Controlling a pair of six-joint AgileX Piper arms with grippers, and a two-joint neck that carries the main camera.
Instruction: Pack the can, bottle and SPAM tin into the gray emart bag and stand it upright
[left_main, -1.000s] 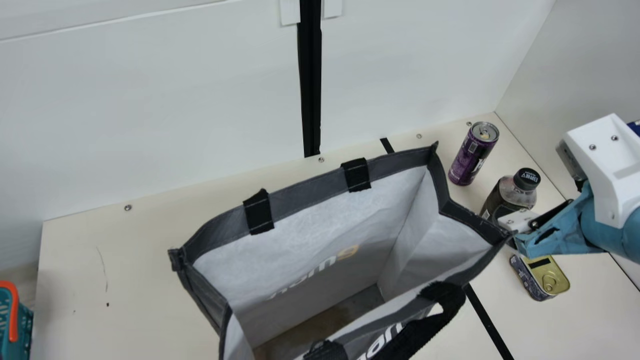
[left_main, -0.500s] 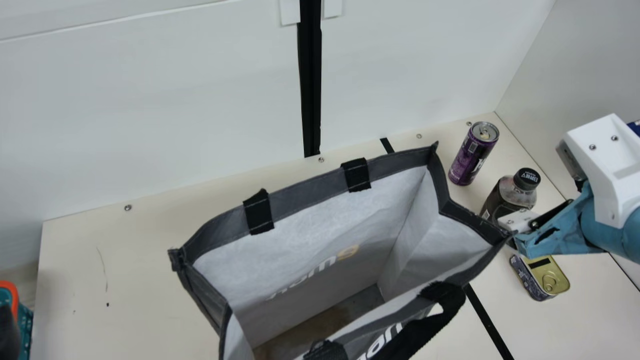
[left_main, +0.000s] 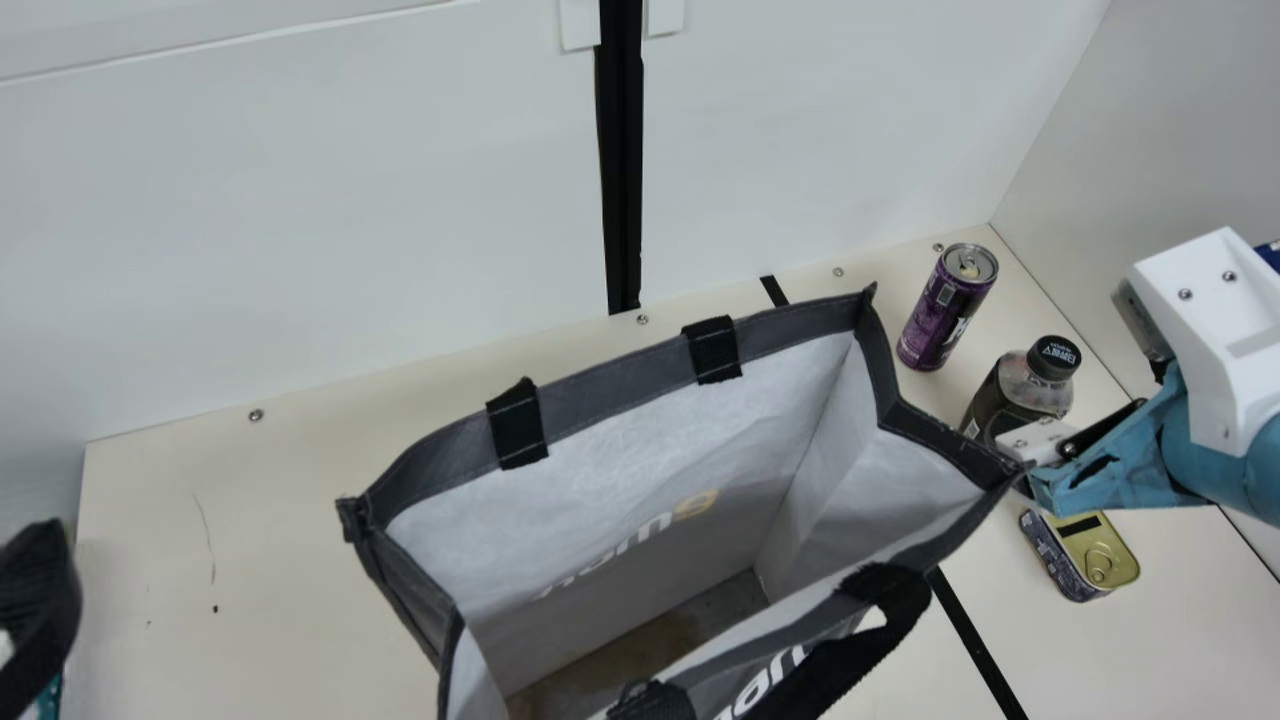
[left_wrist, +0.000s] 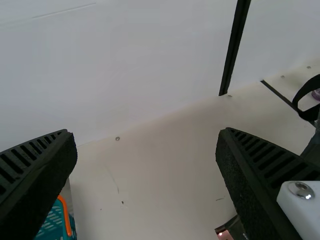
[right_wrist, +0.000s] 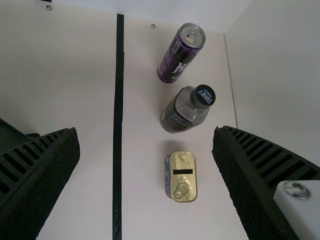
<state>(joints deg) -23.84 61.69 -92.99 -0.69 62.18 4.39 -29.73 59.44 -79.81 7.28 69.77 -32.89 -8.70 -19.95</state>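
Right wrist view: right tool (right_wrist: 146, 131) released, SPAM tin (right_wrist: 183, 179) looks nearest it, bottle (right_wrist: 179, 114), then can (right_wrist: 179, 57) farthest; left tool (left_wrist: 146, 132) also released.

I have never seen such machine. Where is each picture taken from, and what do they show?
This robot has two arms, each ending in a gripper with two black fingers. The main view comes from a camera on its neck, the others from its wrists. On the cream table, an open gray emart bag stands upright. To its right in the main view are a purple can and dark bottle, both standing, and a SPAM tin, pull ring up. The left gripper and right gripper are open and hold nothing.
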